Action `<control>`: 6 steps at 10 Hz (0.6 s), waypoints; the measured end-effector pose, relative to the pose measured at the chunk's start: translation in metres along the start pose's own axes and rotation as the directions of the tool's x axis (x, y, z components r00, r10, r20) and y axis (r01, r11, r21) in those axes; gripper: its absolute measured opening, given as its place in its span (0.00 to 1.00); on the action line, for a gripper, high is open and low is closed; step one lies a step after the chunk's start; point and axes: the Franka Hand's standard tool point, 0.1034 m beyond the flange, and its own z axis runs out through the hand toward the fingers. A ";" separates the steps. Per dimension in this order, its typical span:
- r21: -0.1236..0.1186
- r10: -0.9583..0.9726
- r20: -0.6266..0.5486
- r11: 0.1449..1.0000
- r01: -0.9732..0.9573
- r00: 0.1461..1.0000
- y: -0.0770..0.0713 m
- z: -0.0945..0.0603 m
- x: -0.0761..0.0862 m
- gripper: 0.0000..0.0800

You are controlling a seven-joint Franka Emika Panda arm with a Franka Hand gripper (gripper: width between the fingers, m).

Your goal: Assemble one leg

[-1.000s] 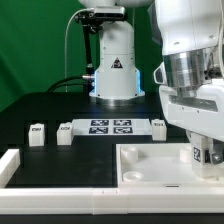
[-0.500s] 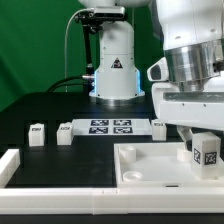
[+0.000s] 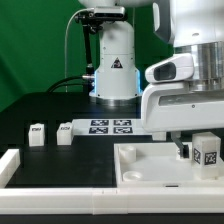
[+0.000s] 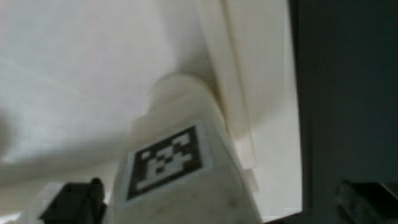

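A leg (image 3: 207, 150), a small white block with a square tag, stands upright on the near right corner of the large white panel (image 3: 150, 165). My gripper (image 3: 197, 140) hangs just above it, open, with the fingers spread on both sides and not pressing it. In the wrist view the leg (image 4: 178, 150) rises between the two dark fingertips of my gripper (image 4: 217, 205); there is a wide gap on one side. I cannot tell whether the leg sits in a corner socket.
Two more legs (image 3: 37, 133) (image 3: 65, 131) stand at the exterior view's left and a third (image 3: 158, 125) beside the marker board (image 3: 110, 126). A long white rail (image 3: 60, 205) runs along the front. The arm's base (image 3: 115, 70) stands behind.
My gripper has opened and turned above the leg, which now shows in full on the panel corner. The leg has stayed where it was.
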 end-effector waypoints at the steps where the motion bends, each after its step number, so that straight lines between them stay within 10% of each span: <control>1: -0.001 -0.063 0.000 0.998 0.063 0.998 0.002 0.000 0.000 0.81; 4: -0.002 -0.185 -0.004 0.983 0.185 0.983 0.010 0.000 0.002 0.81; 6: -0.002 -0.185 -0.004 0.983 0.185 0.983 0.010 0.000 0.002 0.47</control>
